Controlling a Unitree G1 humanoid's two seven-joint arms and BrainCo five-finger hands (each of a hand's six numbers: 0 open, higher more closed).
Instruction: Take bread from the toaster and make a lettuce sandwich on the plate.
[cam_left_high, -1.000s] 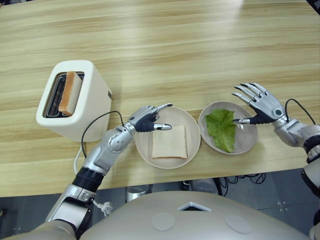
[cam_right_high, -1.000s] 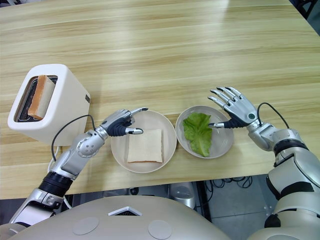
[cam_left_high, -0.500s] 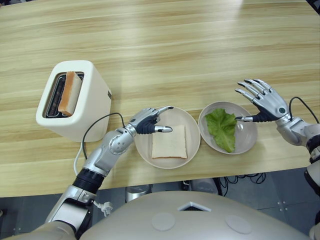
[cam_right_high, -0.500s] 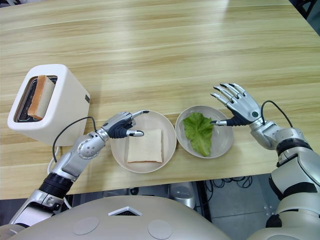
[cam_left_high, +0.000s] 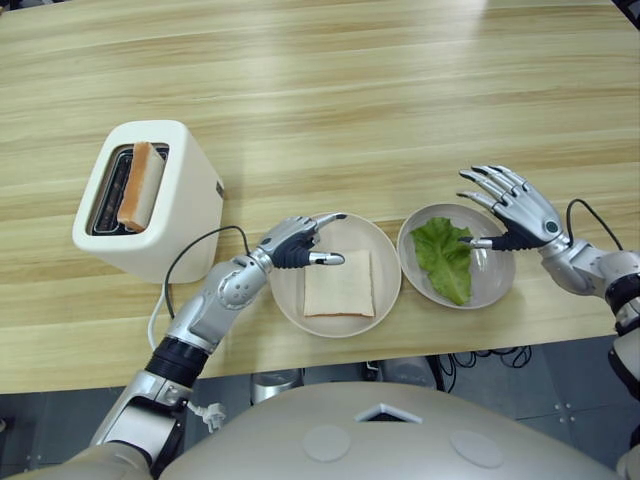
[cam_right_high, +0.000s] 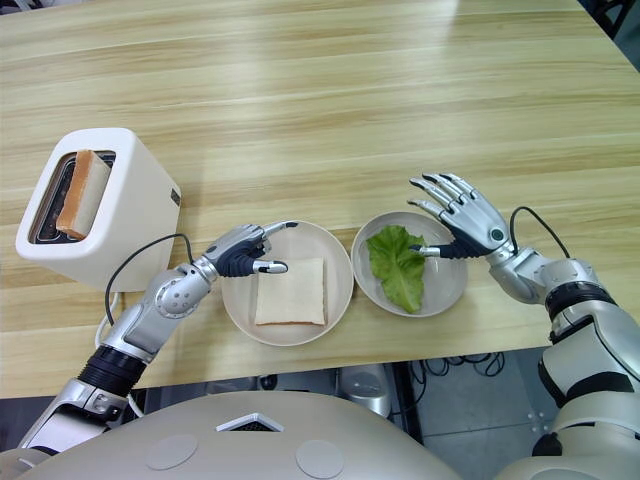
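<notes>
Left eye view, and here's the pale wooden table (cam_left_high: 350, 90) with the cream, boxy two-slot toaster (cam_left_high: 165, 215) at the robot's left. One toasted brown-crusted slice of bread (cam_left_high: 140, 185) stands upright in a slot, its lower half sunk out of sight. There's a small dark mark on the toaster's side, too small to read. A black cable (cam_left_high: 195, 250) loops past its front corner and runs behind the left forearm.

The left hand (cam_left_high: 290, 242) hovers at the left rim of the round beige plate (cam_left_high: 385, 250). Its thumb and one finger are stretched apart, the others tucked in, nothing held. On the plate lies a square white slice of bread (cam_left_high: 340, 283), flat and just beside that thumb.

To the right, the shallow beige bowl (cam_left_high: 495, 285) holds the green lettuce leaf (cam_left_high: 443, 258). The right hand (cam_left_high: 518, 210) is above the bowl's far right rim, fingers splayed wide and holding nothing. Its thumb tip sits at the leaf's edge, though I can't tell if it touches.
</notes>
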